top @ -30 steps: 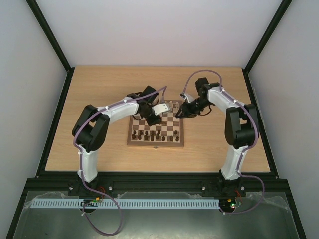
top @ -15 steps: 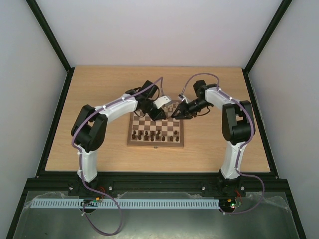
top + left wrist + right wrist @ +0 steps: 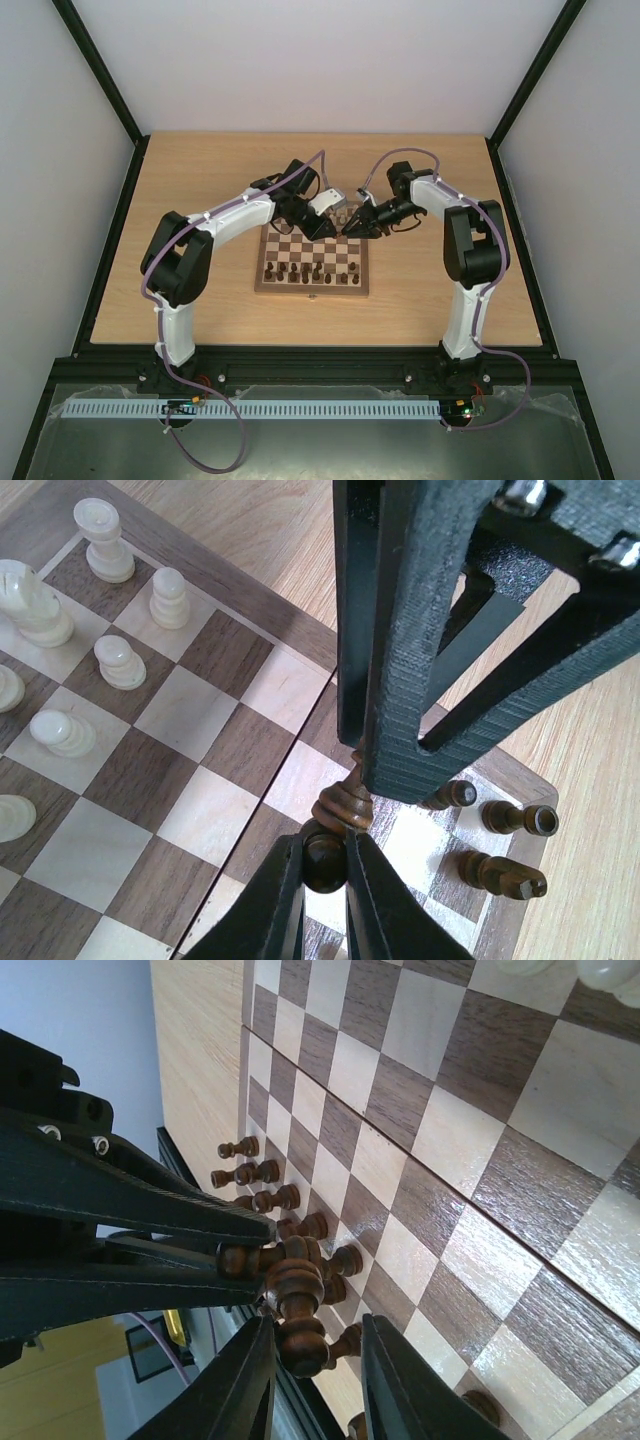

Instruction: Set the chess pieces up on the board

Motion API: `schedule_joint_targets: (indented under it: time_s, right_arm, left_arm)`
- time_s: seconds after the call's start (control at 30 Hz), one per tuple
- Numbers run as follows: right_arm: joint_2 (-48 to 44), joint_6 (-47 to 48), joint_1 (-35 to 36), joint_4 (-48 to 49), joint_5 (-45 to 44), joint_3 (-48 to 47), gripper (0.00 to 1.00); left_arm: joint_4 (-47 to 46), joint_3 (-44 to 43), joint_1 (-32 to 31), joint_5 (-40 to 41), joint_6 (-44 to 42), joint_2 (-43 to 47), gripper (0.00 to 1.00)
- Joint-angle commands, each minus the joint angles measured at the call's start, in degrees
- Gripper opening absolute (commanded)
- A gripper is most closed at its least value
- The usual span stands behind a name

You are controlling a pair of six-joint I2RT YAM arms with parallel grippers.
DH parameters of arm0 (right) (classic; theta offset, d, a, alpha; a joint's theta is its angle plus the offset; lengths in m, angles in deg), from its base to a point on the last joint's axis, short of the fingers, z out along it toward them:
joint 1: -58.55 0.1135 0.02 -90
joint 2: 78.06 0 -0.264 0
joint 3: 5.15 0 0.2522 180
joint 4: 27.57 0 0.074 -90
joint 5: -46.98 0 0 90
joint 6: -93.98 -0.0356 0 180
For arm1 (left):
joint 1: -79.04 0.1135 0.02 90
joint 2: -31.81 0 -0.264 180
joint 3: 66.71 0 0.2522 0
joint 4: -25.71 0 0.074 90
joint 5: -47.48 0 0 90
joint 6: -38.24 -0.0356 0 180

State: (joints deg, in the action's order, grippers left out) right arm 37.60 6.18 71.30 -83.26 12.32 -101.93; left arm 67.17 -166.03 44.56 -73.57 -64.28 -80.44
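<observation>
Your left claw (image 3: 325,854) is pinched shut on the knob end of a dark chess piece (image 3: 341,805), held above the far part of the board (image 3: 310,291). Your right claw (image 3: 314,1326) straddles the same piece, but you cannot tell whether it grips or only flanks it. It looks like a pass from one arm to the other. Dark pieces (image 3: 265,1172) stand in rows along the near side and pale pieces (image 3: 120,660) cluster at the far side. Whether each sits on its proper square is too small to tell. The setup looks well advanced, and this piece is not yet placed.
</observation>
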Motion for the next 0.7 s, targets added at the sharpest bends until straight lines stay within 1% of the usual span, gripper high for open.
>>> schedule_joint_targets:
  time_s: [0.0,0.13,0.4,0.5,0.57,0.67]
  right_arm:
    - [1.1,-0.6,0.3,-0.5,2.9,-0.6,0.22]
    - [1.2,-0.6,0.3,-0.5,3.4,-0.5,0.17]
    - [1.6,-0.5,0.3,-0.3,4.4,-0.8,0.14]
    - [1.6,-0.1,0.4,-0.5,4.4,-1.1,0.09]
    - [1.3,0.8,0.4,-1.1,3.2,-1.7,0.08]
    - [0.2,3.3,0.3,-3.1,-1.1,-3.2,0.07]
  left_arm:
    - [-0.4,-2.0,-0.4,-1.3,0.5,2.1,0.04]
    - [-0.6,-2.0,-0.6,-1.2,0.6,2.0,0.04]
    - [-0.5,-1.9,-0.6,-1.4,0.0,2.1,0.04]
    - [-0.4,-2.0,-0.6,-1.1,-0.1,2.0,0.04]
    - [-0.2,-1.9,-0.6,-0.5,-0.3,2.1,0.04]
    - [0.6,-1.3,-0.4,0.9,-0.9,2.5,0.04]
